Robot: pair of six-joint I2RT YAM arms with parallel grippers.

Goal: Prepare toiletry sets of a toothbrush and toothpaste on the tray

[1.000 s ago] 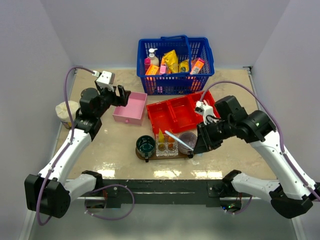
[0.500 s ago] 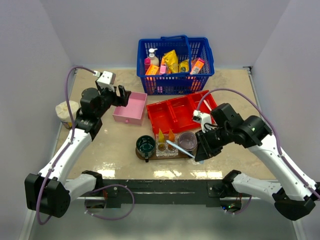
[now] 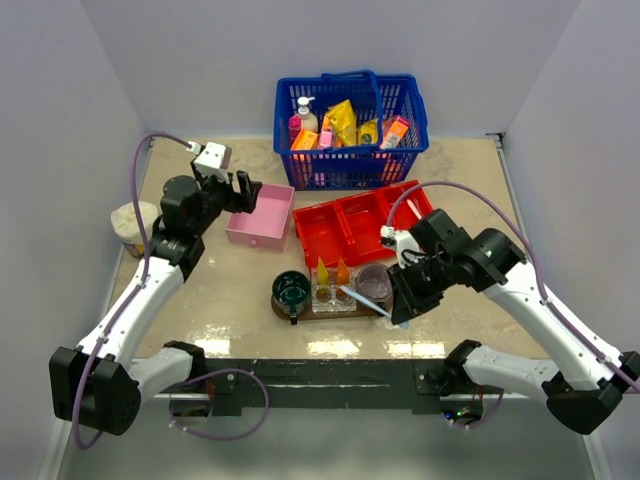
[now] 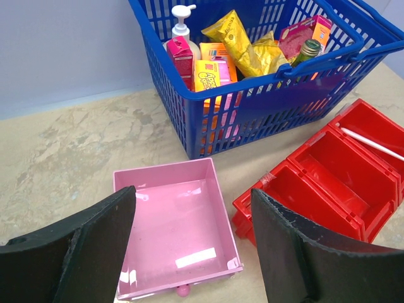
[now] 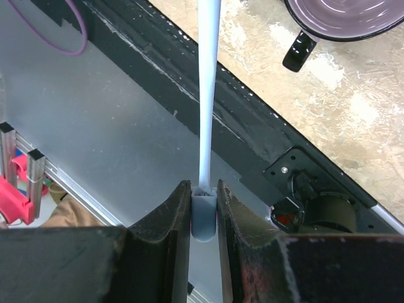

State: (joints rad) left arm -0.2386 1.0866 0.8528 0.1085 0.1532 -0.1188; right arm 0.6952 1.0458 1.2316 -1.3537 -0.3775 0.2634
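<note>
Pinches the toothbrush (image 5: 209, 95) by its head end in the nearly closed right gripper (image 5: 203, 192), slanted high over the right end of the tray (image 3: 340, 313), near the toothpaste (image 3: 322, 272) tubes. Risks swivelling in so thin a hold, or landing across the rim and rolling off. Possibly overhangs the near edge; hard to judge from above. Leaves the left gripper (image 4: 192, 218) spread wide, empty, above the pink box (image 4: 170, 221).

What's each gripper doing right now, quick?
Left gripper: open, holding nothing.
Right gripper: shut on the toothbrush.
</note>
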